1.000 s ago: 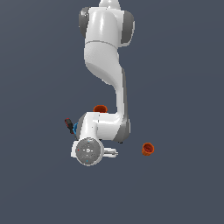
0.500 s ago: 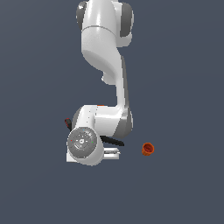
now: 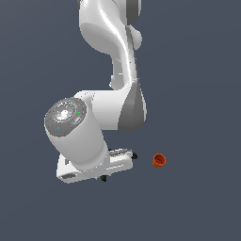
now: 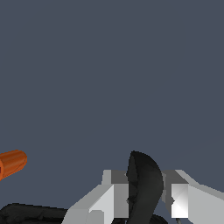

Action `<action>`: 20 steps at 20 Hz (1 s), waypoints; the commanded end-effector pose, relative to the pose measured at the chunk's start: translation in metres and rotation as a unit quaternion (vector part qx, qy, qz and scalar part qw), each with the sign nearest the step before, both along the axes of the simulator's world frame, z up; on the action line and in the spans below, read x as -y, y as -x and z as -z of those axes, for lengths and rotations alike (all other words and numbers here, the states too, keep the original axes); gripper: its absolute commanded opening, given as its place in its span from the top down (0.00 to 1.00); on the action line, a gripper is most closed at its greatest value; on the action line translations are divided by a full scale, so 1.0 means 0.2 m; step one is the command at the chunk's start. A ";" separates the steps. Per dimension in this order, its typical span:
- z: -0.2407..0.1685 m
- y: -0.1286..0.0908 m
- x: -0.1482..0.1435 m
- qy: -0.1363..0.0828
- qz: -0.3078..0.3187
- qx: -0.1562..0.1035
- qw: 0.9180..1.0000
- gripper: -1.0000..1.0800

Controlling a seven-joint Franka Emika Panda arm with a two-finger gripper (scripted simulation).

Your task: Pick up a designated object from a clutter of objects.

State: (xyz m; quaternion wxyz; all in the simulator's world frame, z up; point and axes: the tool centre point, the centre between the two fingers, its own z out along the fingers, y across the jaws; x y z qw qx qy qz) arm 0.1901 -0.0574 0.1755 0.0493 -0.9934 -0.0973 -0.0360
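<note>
Looking through the wrist view, a black handle of the clamp (image 4: 144, 186) stands between the two pale fingers (image 4: 116, 201), one finger on either side of it. The fingers look closed against that handle, with no clear gap on either side, so the gripper (image 4: 146, 201) seems clamped on the clamp; how firmly cannot be told. More black, probably the clamp's other handle, lies low in the same view and runs off toward the orange cup (image 4: 12, 162). If so, the clamp's long axis runs along the line between the fingers rather than across it, which is the relation a lift depends on: held on one handle, the long body may swing or droop.

In the exterior view the arm's bulk hides most of the clamp and the fingertips; only the white hand and small black bits of the clamp at its edges show beneath the wrist, low over the dark worktop (image 3: 197, 202). One orange cup (image 3: 159, 160) sits on the exterior view's right, just beside the hand and apart from it. The blue cup and the screwdriver are not visible.

Judging by this, the grasp is made and a straight lift is what remains.
</note>
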 end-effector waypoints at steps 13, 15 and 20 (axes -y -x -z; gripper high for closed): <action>-0.70 -0.11 -0.04 -0.080 -0.109 0.158 0.978 1.00; -0.78 -0.11 -0.04 -0.090 -0.122 0.176 0.973 1.00; -0.98 -0.09 -0.03 -0.113 -0.152 0.218 0.957 1.00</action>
